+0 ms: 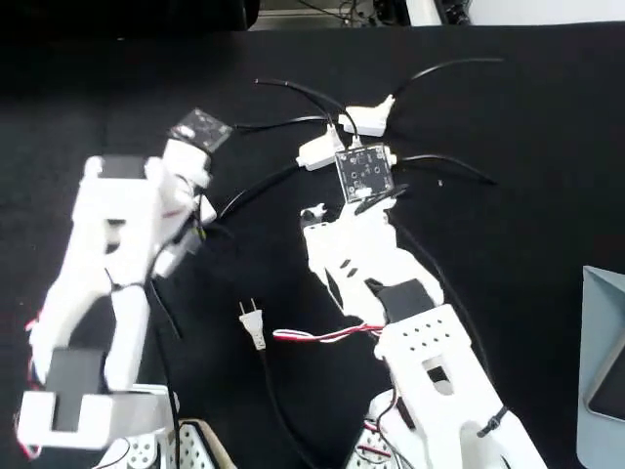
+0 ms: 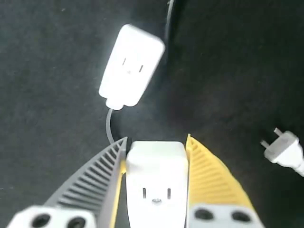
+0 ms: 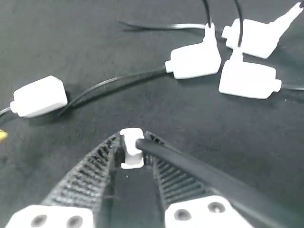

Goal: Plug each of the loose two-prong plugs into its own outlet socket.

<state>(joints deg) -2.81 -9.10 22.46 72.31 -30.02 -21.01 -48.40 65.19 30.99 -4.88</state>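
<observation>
Black table (image 1: 527,117) takes up pretty much the whole high view, and my two white arms sit on it side by side: the left arm (image 1: 107,254) on one side and the right arm (image 1: 391,283) towards the middle, with its front end just short of a bunch of white blocks. At the table's edge beside the right arm there's a grey-blue bin (image 1: 604,371). On my left wrist cam, the left gripper (image 2: 156,140) is clamped on a white outlet socket (image 2: 156,180), grey finger on one flank and yellow finger on the other, slots facing the camera. A second socket (image 2: 130,66) lies flat on the cloth just past it, not touching, also slots up, with a thin cord leading back toward the claw. On the right wrist cam I see three white blocks bunched together (image 3: 194,61) (image 3: 247,80) (image 3: 256,35), each with a dark cord, and a lone block (image 3: 40,97) well apart from them. The right gripper (image 3: 133,137) is closed on a small white plug (image 3: 129,151), and its thick black cable (image 3: 199,171) runs back past one finger. Smallest bit: the loose plug (image 1: 252,322) lies on the cloth between the two arms, prongs pointing away from the arm bases; it also shows on the left cam (image 2: 284,151), apart from both sockets.
</observation>
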